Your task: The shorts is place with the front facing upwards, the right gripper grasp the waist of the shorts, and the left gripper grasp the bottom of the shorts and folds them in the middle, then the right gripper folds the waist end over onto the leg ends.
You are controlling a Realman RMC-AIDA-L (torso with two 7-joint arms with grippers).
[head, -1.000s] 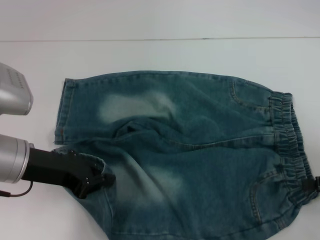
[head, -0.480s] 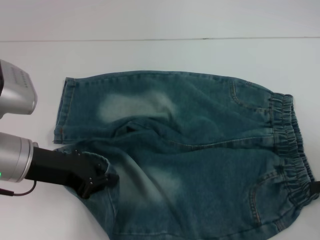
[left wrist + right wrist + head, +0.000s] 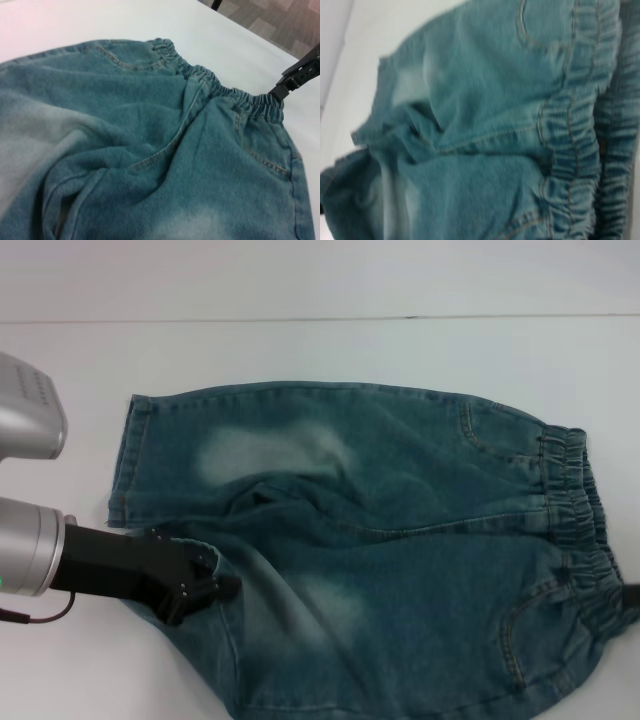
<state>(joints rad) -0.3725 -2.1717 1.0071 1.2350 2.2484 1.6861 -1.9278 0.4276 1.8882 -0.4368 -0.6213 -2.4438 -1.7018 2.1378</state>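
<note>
The denim shorts lie flat on the white desk, front up, with the long axis running across the robot's view: the 2 leg ends point toward the robot's left, and the elastic waist sits at the robot's right.

The left end effector is at the hem of the near leg, its dark fingers clenched on the cloth there, which bunches slightly around them. The far leg lies open and flat beyond it, well apart from the grip.

Only a dark sliver of the right end effector shows in the head view, at the near corner of the waist. In the left wrist view its black fingers meet the edge of the elastic band and appear pinched together on it, so I judge it to be grasping the waist corner.

The relation that matters for the first fold is this: both grips sit on the near long edge of the shorts, 1 at each end, and the far edge lies straight ahead of them, away from the robot. Carrying the near half over onto the far half would call for both arms to lift and travel forward together, across the long axis, keeping the edge between them taut.
</note>
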